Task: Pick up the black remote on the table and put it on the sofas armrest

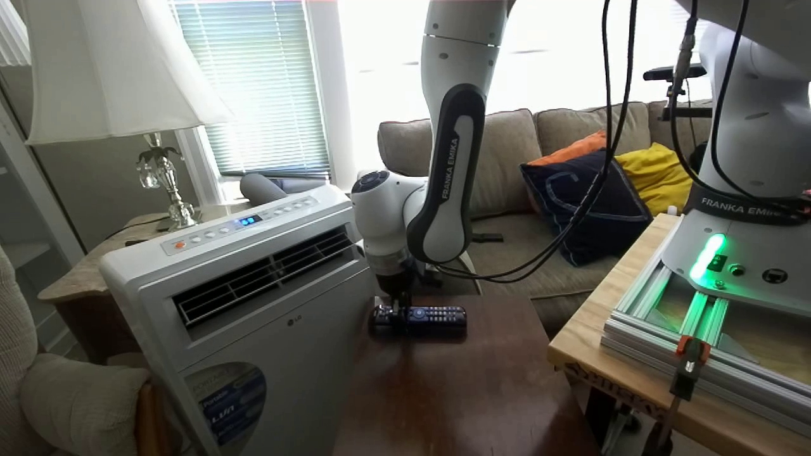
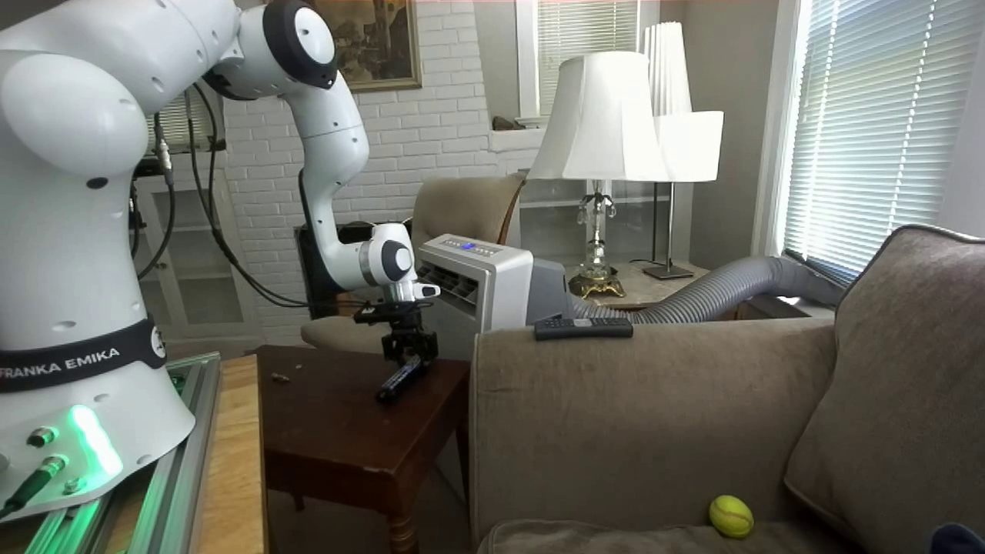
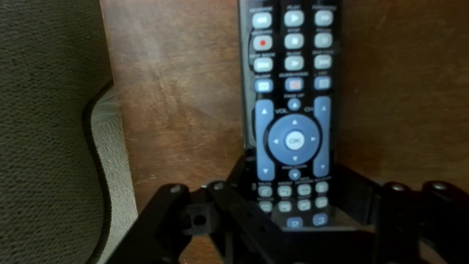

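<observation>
The black remote [image 1: 440,321] with bluish-grey buttons is at the far end of the dark brown table [image 1: 469,399]. It also shows in an exterior view [image 2: 399,378] and in the wrist view [image 3: 294,73]. My gripper [image 3: 291,168] has a finger against each long side of the remote, around its lower middle. The number-key end is partly hidden by the gripper. I cannot tell whether the remote is off the tabletop. The sofa's armrest [image 2: 646,392], grey-beige and rolled, stands beside the table. Its fabric fills the left of the wrist view [image 3: 47,146].
A second dark remote [image 2: 582,328] lies on top of the armrest. A white air conditioner [image 1: 279,342] stands right against the table's side. The pale-wood bench [image 1: 589,316] carries the robot base. A tennis ball [image 2: 731,516] lies on the sofa seat.
</observation>
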